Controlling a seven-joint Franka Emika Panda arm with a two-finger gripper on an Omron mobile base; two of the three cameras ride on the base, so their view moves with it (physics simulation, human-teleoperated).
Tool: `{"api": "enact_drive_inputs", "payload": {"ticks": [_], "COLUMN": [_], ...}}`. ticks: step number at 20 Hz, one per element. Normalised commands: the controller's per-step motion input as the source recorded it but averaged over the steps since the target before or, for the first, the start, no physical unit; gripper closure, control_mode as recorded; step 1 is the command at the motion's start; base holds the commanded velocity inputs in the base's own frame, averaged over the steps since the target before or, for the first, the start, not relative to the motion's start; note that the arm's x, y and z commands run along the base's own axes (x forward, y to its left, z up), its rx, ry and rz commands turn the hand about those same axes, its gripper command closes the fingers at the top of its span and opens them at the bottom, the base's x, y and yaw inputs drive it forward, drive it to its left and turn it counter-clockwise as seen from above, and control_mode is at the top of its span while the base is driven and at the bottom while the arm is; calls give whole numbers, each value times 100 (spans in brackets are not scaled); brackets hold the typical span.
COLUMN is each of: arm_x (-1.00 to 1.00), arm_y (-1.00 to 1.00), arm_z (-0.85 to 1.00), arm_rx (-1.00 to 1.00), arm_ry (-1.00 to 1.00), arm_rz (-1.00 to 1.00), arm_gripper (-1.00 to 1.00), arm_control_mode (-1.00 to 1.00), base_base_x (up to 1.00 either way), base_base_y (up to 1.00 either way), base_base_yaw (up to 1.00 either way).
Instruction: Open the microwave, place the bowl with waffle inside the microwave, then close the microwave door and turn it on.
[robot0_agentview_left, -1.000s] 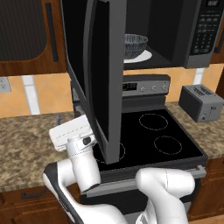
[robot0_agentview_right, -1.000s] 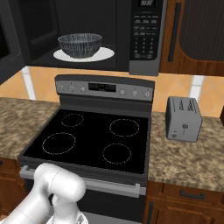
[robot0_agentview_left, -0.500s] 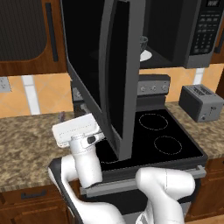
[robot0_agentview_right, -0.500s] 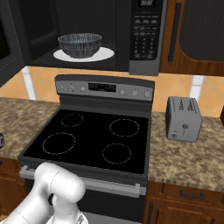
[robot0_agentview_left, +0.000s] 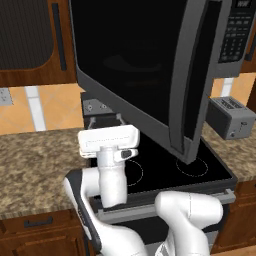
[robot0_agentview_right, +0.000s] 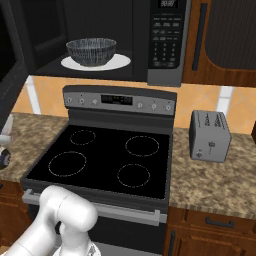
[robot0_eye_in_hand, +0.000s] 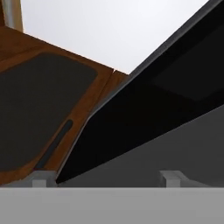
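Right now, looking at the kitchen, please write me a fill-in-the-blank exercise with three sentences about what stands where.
1. The bowl sits on the white ____ inside the microwave.
2. The microwave door hangs above the black ____.
3. On the counter to the right of the stove stands a grey ____.

Missing words: turntable; stove; toaster

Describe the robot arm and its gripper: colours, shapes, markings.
The arm is glossy white, built of rounded tubular links with dark grey bands at the joints. Its hand is a white rectangular block on a white cylindrical wrist, with a small dark round part on the side. The gripper has two thin fingers, grey in the left base view. No cables are visible.
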Motion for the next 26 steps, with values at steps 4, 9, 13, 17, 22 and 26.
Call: {"api": "enact_drive_inputs", "payload": {"ticks": [4, 9, 13, 17, 22, 26], "arm_x": [8, 9, 14, 14, 9, 14], "arm_y": [-57, -57, -54, -50, -34, -20], "arm_z": [14, 17, 17, 13, 6, 5], "arm_rx": [25, 25, 25, 24, 17, 7], "arm_ry": [-15, -16, -15, -11, -4, 0], "arm_rz": [0, 0, 1, 1, 0, 0], "arm_gripper": [-100, -100, -100, -100, -100, -100], "arm_control_mode": [-100, -100, -100, -100, -100, -100], "base_base_x": [0, 0, 0, 0, 0, 0], "base_base_y": [0, 0, 0, 0, 0, 0], "base_base_yaw": [0, 0, 0, 0, 0, 0]}}
